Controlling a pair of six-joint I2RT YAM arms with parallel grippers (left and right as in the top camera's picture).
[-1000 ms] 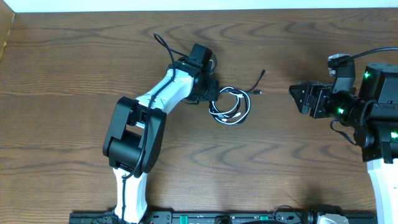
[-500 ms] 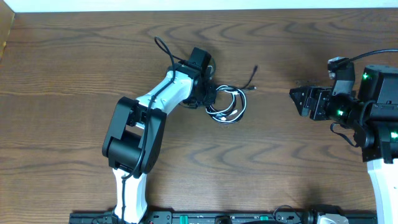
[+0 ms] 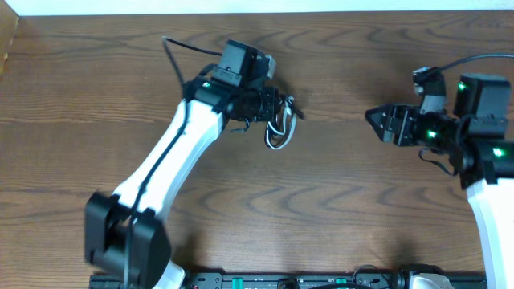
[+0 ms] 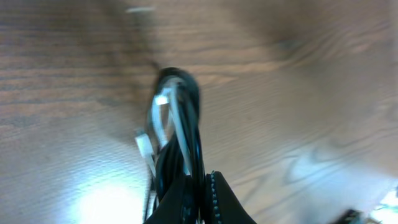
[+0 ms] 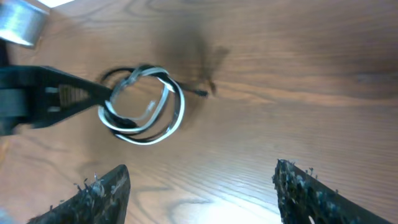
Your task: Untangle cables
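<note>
The cables [image 3: 276, 131] are a small coil of white and black cord, hanging edge-on from my left gripper [image 3: 281, 107] well above the table's middle. In the left wrist view the coil [image 4: 176, 118] stands up between the shut fingers [image 4: 217, 199], which pinch its black strands. The right wrist view shows the coil [image 5: 144, 107] face-on, held at its left side by the left gripper's dark fingers [image 5: 62, 96], a thin black plug end trailing to the right. My right gripper [image 3: 371, 116] stands open well to the coil's right, nothing between its fingertips [image 5: 292, 180].
The brown wooden table [image 3: 337, 193] spreads under both arms. A thick black wire [image 3: 173, 50] loops from the left arm near the back edge. Another runs off the right arm [image 3: 482, 60] at the far right.
My left gripper shut on the coil, lifted it off the table and carried it a little left and back. The left arm stretched out. The right gripper shifted slightly left.
</note>
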